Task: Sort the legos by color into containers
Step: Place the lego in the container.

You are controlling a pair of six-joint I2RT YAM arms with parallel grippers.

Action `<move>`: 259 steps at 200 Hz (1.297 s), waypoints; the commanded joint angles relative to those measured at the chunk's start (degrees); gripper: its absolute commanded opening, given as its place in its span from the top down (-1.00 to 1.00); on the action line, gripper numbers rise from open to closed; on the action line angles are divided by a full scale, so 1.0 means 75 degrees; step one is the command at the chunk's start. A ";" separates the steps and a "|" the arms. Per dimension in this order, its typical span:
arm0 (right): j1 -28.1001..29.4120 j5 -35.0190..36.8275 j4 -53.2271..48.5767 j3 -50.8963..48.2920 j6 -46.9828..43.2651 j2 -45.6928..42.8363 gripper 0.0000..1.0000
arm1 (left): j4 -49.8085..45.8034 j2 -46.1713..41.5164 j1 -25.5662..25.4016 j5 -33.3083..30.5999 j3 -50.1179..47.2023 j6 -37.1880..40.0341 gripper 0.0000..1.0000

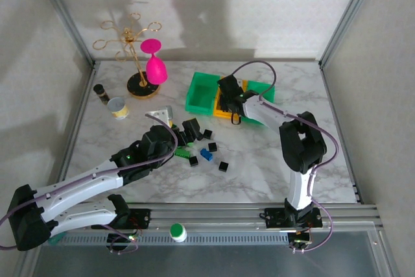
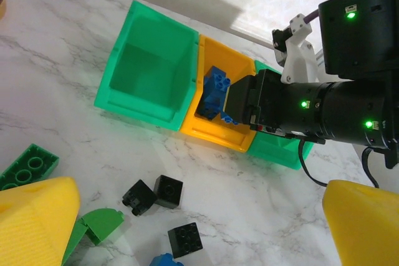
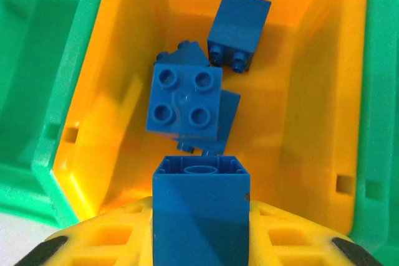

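Observation:
My right gripper (image 3: 201,238) is shut on a blue lego (image 3: 201,207), held studs-down over the yellow-orange container (image 3: 124,60). Several blue legos (image 3: 186,99) lie inside that container. The green containers (image 1: 202,92) (image 1: 264,87) flank it at the table's far middle, and my right gripper (image 1: 228,103) hangs above the row. My left gripper (image 2: 199,235) stands open, its yellow fingers (image 2: 34,216) wide apart over loose black legos (image 2: 168,190) (image 2: 184,238) and green legos (image 2: 28,166). From above, the left gripper (image 1: 165,118) is at the left end of the loose pile (image 1: 194,146). The left green container (image 2: 149,66) is empty.
A gold rack (image 1: 130,50) with a pink cup (image 1: 154,66) stands at the back left. Beside it are a small tin can (image 1: 118,107) and a dark cylinder (image 1: 100,91). A green and white cap (image 1: 176,230) sits on the front rail. The right arm's black wrist (image 2: 299,107) overhangs the containers.

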 commanded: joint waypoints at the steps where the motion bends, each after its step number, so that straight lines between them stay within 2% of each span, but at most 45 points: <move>1: -0.0196 -0.0162 0.0138 0.0390 -0.0131 0.0338 0.45 | -0.0156 -0.0164 0.0122 -0.0095 -0.0144 -0.0091 -0.99; 67: -0.0476 -0.0322 0.0200 0.1235 -0.0368 0.1194 0.40 | -0.0146 -0.0145 0.0294 -0.0025 -0.0161 -0.0103 -0.99; 103: -0.0496 -0.0300 0.0113 0.1325 -0.0424 0.1231 0.24 | -0.0148 -0.0150 0.0318 -0.0002 -0.0145 -0.0093 -0.99; 200: -0.0360 -0.0230 -0.0074 0.0510 -0.0489 -0.0308 -0.11 | -0.0110 -0.0210 0.0326 0.0235 -0.0154 -0.0179 -0.99; 259: 0.0203 -0.0415 -0.0310 -0.0632 -0.0336 -0.1532 -0.27 | -0.0374 -0.0653 0.0294 0.0514 -0.0393 -0.0358 -0.99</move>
